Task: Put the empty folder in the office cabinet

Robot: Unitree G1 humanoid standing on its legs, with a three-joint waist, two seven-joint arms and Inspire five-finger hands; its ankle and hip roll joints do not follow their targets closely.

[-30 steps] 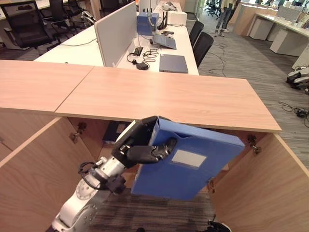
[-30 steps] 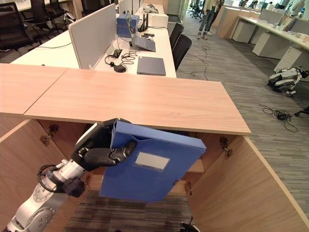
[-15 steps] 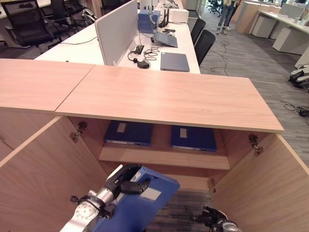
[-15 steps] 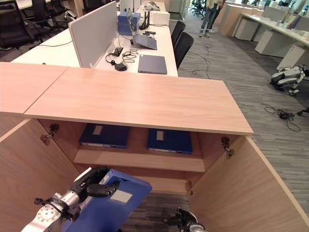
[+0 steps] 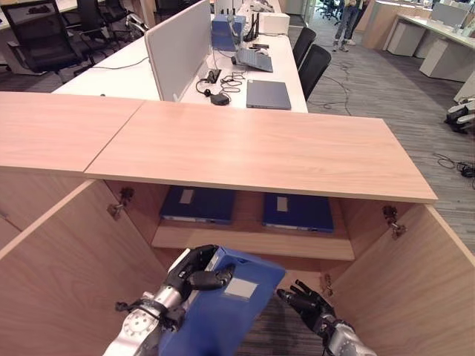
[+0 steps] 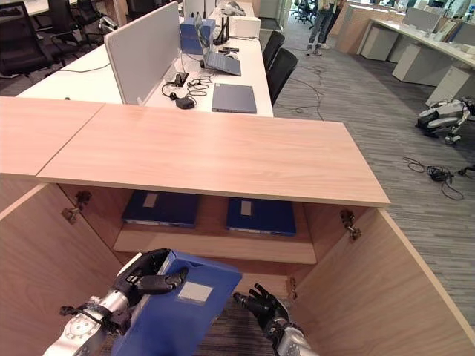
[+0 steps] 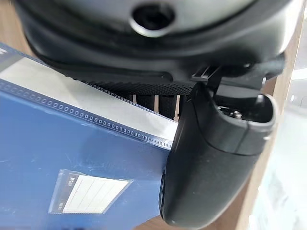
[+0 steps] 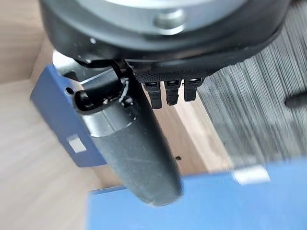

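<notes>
Left hand (image 5: 194,276), lower left of frame, has its fingers and thumb curled round the left edge of the blue folder (image 5: 223,311), near its top corner, held tilted in front of the open cabinet (image 5: 252,241). Right hand (image 5: 308,304), lower centre, is spread and empty, just beside the folder. Risk: a 1-handed edge hold may let the folder swing or catch the shelf lip. 2 folders (image 5: 198,204) already lie on the shelf; open office beyond.
</notes>
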